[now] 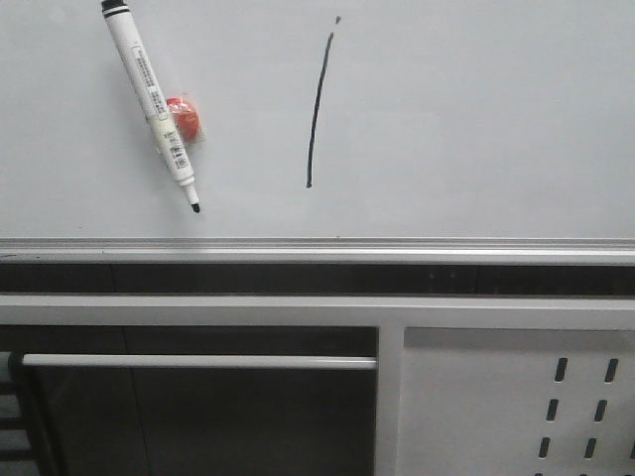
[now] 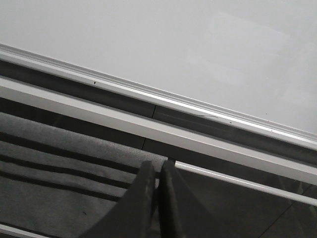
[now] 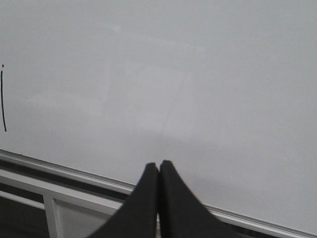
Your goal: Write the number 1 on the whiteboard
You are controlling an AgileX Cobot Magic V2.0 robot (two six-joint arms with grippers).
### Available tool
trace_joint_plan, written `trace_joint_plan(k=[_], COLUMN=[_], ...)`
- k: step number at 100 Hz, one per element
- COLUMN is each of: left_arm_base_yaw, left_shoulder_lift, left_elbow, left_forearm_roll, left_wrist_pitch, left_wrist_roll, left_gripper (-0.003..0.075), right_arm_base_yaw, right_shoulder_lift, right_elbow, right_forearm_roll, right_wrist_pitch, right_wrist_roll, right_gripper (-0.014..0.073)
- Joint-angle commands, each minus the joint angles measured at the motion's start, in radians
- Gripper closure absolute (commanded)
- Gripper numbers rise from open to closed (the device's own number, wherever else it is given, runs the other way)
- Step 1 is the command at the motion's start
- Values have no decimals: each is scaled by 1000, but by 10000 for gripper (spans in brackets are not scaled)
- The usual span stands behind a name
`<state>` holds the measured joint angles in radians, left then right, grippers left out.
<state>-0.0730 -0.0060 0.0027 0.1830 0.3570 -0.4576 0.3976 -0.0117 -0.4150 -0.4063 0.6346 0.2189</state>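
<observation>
The number 1 (image 1: 317, 109) is a thin black near-vertical stroke with a small dot above it, drawn on the whiteboard (image 1: 476, 119). Part of that stroke (image 3: 3, 101) shows at the edge of the right wrist view. A white marker pen (image 1: 151, 104) with a bare black tip lies slanted on the whiteboard, left of the stroke, over a red round thing (image 1: 185, 118). My left gripper (image 2: 157, 166) is shut and holds nothing, below the board's silver rail (image 2: 163, 99). My right gripper (image 3: 159, 166) is shut and holds nothing, its tips before the whiteboard (image 3: 198, 74). Neither gripper shows in the front view.
Below the silver rail (image 1: 317, 248) runs a dark slot and a white frame bar (image 1: 298, 309). A white perforated metal panel (image 1: 516, 407) sits at lower right, and a thin white rod (image 1: 198, 362) crosses a dark opening at lower left.
</observation>
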Motion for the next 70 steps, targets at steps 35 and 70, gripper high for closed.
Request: trace_joint_plan(k=[35, 70], left_arm_base_yaw=[0, 0], left_shoulder_lift=[-26, -26], left_elbow=[25, 25], left_forearm_roll=[-104, -202], left_wrist_pitch=[-45, -51], left_wrist_roll=[0, 21], left_gripper=[738, 738], right_arm_base_yaw=[-6, -6], right_shoulder_lift=[-13, -13], right_elbow=[-22, -22], right_forearm_roll=[-27, -27], right_wrist_pitch=[-79, -79], right_wrist_roll=[-1, -1], right_gripper=[644, 644])
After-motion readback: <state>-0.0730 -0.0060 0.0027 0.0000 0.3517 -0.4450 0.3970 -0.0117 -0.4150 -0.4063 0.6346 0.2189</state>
